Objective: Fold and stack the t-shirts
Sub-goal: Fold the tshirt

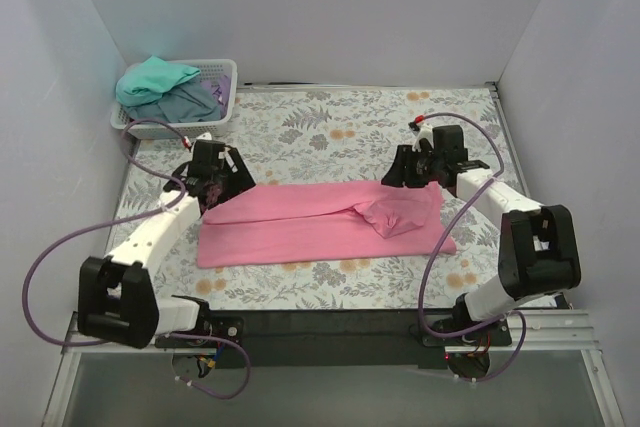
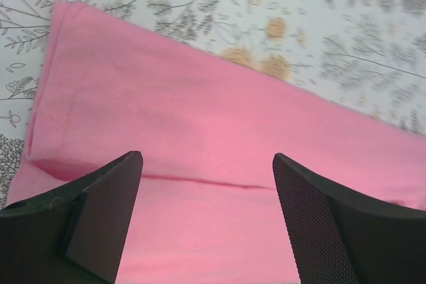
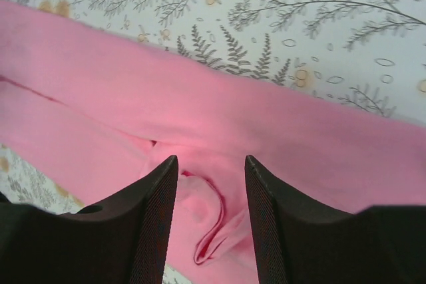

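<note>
While the white basket [image 1: 226, 87] is holding a teal t-shirt [image 1: 152, 80] and a grey-blue t-shirt [image 1: 192, 105], we are hovering our left gripper [image 2: 206, 157] and right gripper [image 3: 211, 157], jaws apart, over the pink t-shirt [image 1: 300, 227] lying folded on the table [image 1: 330, 122].

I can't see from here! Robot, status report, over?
Left pincer open, over pink t-shirt, left end. Right pincer open, above bunched sleeve. Shirt folded lengthwise, flat. Nothing in the way, over.
</note>
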Robot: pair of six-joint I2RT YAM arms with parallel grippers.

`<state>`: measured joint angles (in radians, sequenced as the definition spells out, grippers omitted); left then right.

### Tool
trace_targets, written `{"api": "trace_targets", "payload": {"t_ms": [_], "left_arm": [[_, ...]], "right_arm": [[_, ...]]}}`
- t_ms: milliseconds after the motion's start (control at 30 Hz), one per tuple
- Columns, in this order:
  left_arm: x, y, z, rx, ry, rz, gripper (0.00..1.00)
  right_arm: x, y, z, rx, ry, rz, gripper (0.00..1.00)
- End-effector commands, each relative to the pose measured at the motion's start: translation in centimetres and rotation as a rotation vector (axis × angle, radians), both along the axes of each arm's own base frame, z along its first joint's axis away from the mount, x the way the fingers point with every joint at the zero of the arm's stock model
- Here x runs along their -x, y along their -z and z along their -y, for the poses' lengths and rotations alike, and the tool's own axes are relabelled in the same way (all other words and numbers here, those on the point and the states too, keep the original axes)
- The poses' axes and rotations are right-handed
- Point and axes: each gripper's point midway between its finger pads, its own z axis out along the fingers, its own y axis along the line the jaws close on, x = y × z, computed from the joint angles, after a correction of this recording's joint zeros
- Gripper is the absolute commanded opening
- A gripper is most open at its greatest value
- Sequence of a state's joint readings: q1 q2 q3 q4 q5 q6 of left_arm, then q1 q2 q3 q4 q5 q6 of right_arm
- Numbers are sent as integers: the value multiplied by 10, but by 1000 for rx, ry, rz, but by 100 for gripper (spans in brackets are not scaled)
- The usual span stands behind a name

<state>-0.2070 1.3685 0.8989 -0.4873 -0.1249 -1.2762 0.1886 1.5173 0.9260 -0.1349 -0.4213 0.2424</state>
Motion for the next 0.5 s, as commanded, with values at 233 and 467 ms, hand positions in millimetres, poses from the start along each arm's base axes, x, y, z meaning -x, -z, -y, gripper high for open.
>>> {"api": "trace_targets", "payload": {"t_ms": [233, 467], "left_arm": [[57, -20, 29, 69, 173, 173, 79], [53, -26, 31, 64, 173, 215, 79]], "right_arm": [[16, 27, -44, -125, -258, -32, 51], [44, 51, -60, -151, -341, -122, 51]]}}
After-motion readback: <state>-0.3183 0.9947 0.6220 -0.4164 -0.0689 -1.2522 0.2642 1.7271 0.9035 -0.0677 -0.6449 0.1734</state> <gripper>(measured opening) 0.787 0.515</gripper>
